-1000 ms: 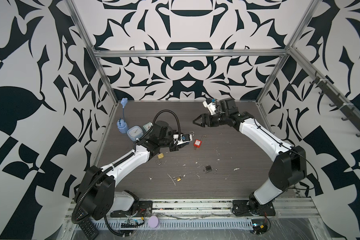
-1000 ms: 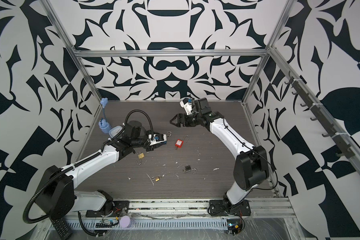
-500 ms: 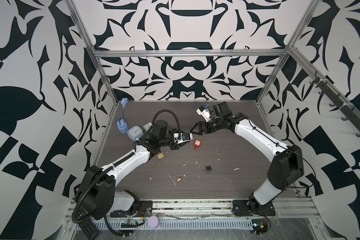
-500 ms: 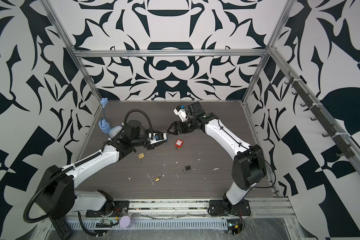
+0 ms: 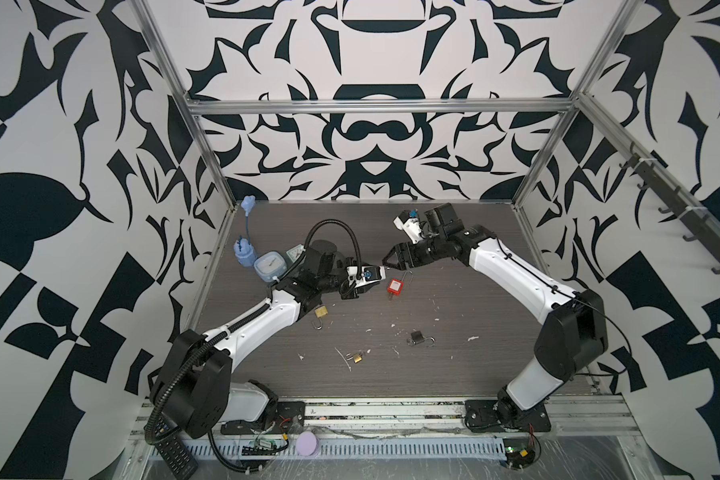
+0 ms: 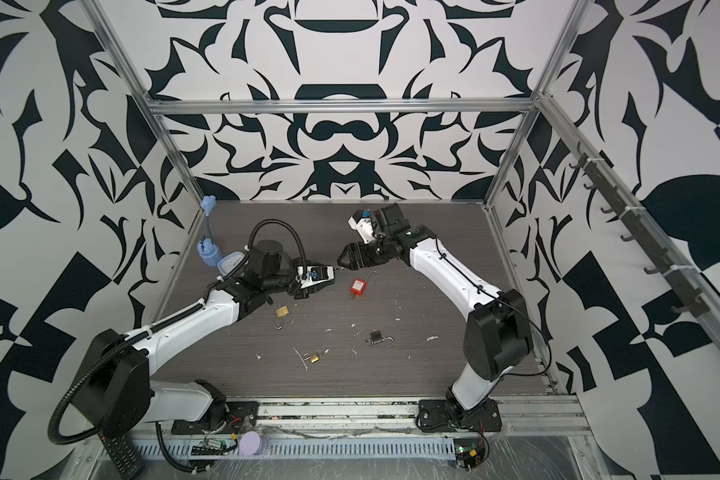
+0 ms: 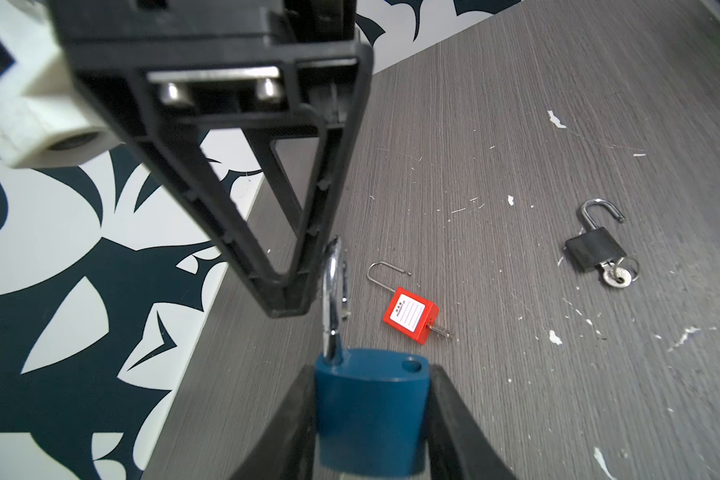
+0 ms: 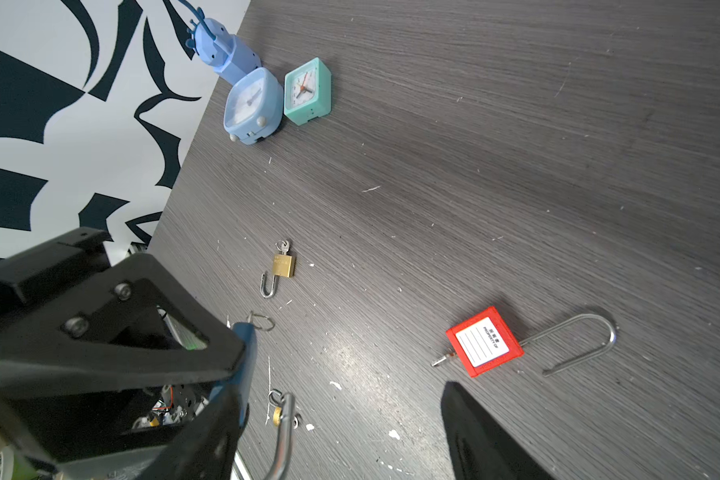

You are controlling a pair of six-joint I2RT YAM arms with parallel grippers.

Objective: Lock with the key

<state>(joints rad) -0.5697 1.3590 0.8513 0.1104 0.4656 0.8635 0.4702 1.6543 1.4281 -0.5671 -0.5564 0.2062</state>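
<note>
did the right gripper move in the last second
Yes. In a top view the right gripper has come nearer the red padlock, which has not shifted.

Robotics lab cell: aluminium frame (image 5: pixel 375 109), black-white patterned walls (image 5: pixel 371 50) around table (image 5: pixel 474 316) below jaws; bare circuit board (image 5: pixel 262 446) by slotted cable duct (image 5: pixel 391 449), well to the near side of jaws.

A dark blue padlock (image 7: pixel 371 411), a red padlock (image 7: pixel 410 314) with a white label, a black padlock (image 7: pixel 595 249), a brass padlock (image 8: pixel 284 266), a pale blue clock (image 8: pixel 250 104) and a mint clock (image 8: pixel 308 91) show against the grey wood-grain table (image 5: pixel 454 299) and walls (image 5: pixel 371 137) patterned in black-and-white swirls.
</note>
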